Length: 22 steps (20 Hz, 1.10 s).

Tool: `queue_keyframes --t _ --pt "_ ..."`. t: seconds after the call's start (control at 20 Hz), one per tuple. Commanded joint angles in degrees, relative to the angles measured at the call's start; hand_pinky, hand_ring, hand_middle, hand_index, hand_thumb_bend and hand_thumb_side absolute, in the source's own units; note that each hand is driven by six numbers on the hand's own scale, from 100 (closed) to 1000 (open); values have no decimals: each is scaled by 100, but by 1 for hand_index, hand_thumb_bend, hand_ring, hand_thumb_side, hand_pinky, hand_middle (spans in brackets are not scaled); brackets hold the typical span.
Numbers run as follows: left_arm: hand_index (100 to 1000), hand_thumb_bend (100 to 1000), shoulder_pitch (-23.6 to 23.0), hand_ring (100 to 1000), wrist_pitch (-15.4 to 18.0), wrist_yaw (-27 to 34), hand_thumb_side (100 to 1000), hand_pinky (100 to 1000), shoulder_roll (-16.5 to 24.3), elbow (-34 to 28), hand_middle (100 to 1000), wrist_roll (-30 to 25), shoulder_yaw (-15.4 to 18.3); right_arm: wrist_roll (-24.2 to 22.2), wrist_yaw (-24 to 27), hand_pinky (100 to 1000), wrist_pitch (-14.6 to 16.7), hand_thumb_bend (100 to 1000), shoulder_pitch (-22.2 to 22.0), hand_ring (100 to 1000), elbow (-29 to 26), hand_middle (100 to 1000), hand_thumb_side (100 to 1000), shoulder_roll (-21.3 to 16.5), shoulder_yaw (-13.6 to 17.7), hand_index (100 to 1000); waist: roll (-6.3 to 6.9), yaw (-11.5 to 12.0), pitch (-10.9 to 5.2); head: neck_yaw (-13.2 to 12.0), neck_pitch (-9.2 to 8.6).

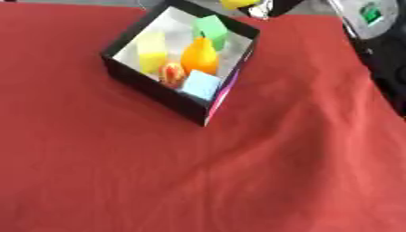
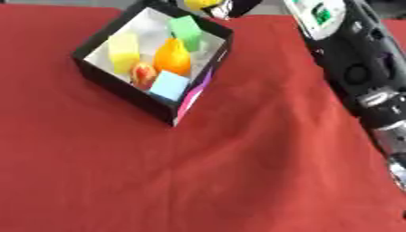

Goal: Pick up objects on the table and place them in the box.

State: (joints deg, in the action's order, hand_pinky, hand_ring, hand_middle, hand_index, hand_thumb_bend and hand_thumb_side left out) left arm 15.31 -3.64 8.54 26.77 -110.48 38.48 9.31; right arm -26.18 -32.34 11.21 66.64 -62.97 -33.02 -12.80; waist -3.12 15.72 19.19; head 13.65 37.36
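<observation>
Bare red cloth fills the lower frame. The black box at upper left holds yellow, green and blue blocks and an orange fruit. The right hand at the top edge seems to carry something yellow; finger state unclear. Next: lower it into the box.

Both eyes look steeply down from the head. They share the table and far box. The right eye sees further right.
</observation>
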Motion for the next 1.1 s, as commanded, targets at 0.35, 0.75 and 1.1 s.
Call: queue_keyframes --t 0.35,0.75,1.1 --pt "732 293 80 692 -1 7 481 750 77 -113 639 -37 12 116 -1028 879 766 423 117 836 691 755 148 351 -116 974 25 31 -72 42 -68" --pt "732 294 -11 691 -4 -11 480 749 97 -87 639 -9 48 -88 -170 889 675 219 -134 811 -96 744 132 -21 104 978 62 -74 -139 -85 -22" --pt "732 297 -175 689 -5 -61 481 748 116 -59 638 73 128 839 2817 861 -723 100 -1406 719 -2530 659 100 -1205 638 920 78 -318 -259 -383 88"
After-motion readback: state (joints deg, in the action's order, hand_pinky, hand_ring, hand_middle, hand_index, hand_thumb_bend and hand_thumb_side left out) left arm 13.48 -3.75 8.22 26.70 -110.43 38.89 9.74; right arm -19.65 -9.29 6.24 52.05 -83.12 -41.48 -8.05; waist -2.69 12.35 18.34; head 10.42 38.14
